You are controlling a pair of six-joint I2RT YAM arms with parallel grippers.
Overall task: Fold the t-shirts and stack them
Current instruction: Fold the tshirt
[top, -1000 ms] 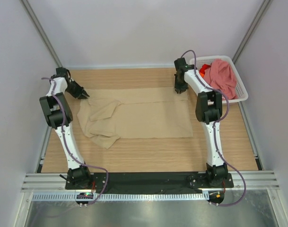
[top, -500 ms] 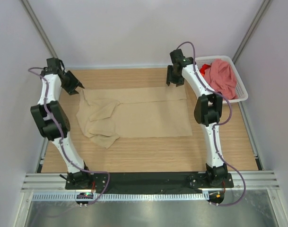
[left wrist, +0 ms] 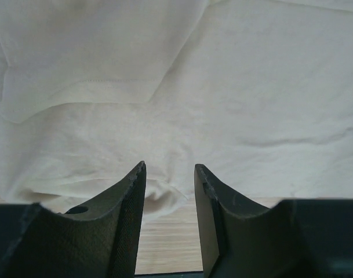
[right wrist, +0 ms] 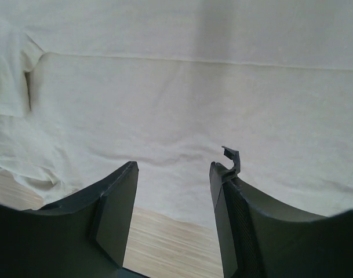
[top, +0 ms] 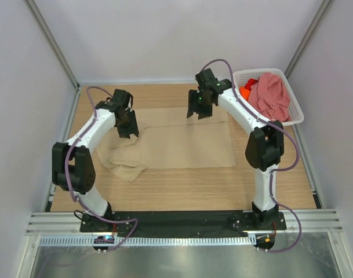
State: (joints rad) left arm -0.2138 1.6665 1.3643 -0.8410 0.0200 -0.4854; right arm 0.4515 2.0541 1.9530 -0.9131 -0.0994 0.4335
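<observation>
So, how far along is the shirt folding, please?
Done: little; the beige t-shirt lies spread, its far edge seemingly folded over, its left end rumpled. Under way: that shirt; the left gripper and right gripper hover open over it. Left: finishing it, then the pink t-shirt and orange t-shirt in the basket.

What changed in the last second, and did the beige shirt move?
Both arms swung inward from the far corners of the beige t-shirt: the left gripper went right, over its crumpled left part; the right gripper went left along its far edge. Both are open, holding nothing. The shirt lies as before; the pink t-shirt and orange t-shirt stay in the basket.
</observation>
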